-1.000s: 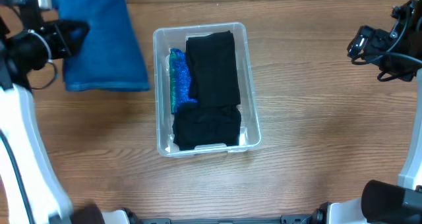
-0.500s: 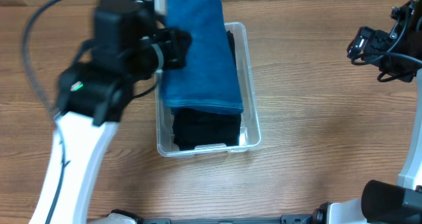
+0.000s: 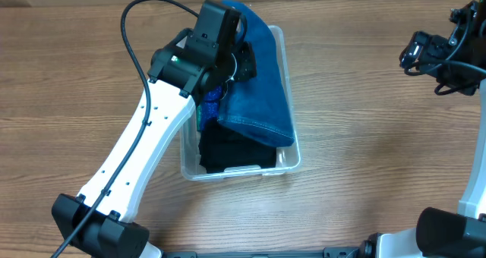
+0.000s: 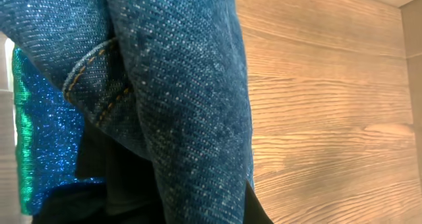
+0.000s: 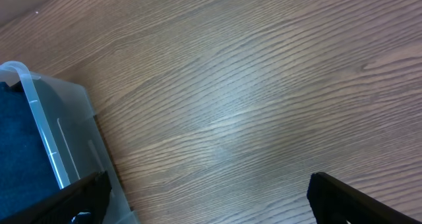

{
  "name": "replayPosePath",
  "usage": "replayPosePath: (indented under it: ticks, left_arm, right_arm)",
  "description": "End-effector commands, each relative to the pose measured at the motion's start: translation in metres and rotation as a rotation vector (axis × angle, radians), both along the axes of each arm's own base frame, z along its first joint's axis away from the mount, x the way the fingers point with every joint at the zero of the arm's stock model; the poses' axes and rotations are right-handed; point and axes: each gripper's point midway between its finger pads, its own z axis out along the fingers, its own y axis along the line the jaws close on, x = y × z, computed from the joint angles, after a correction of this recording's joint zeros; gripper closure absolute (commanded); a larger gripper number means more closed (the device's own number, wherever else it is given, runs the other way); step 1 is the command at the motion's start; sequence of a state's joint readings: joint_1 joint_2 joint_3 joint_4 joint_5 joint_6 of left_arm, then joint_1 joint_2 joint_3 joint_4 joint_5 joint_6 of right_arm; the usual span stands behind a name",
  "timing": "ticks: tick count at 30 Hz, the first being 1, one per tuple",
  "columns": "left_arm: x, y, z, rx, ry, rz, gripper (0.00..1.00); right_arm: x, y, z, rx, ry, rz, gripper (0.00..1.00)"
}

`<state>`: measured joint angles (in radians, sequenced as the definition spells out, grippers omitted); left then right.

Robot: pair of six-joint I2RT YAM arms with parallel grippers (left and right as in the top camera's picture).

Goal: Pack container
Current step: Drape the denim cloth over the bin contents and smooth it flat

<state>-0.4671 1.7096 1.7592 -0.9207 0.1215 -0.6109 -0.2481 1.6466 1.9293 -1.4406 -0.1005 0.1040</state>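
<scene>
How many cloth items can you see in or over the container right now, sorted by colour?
Blue denim: 1, draped over the container
Sparkly blue-green fabric: 1
Black fabric: 1 visible patch; the denim may hide more
Total: 3 visible
</scene>
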Motion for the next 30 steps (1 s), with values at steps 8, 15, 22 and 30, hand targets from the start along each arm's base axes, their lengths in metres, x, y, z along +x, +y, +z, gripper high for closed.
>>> replayPosePath:
  ticks: [8,15,22,30]
  left_arm:
    - [-0.014,0.074,-0.016,0.350,0.043,0.053,0.30]
    - [0.001,0.116,-0.008,0.537,-0.030,0.114,0.55]
    - [0.034,0.081,0.004,0.476,-0.184,0.041,0.96]
    - [0.073,0.023,-0.103,0.371,-0.051,-0.161,0.96]
  right_arm:
    - [-0.001,0.001,0.005,-0.001,-0.016,0.008,0.00]
    - [-0.002,0.001,0.005,-0.001,-0.014,0.008,0.00]
    - [-0.001,0.001,0.005,-0.001,-0.016,0.008,0.00]
    - [-0.001,0.001,0.005,-0.001,-0.017,0.008,0.00]
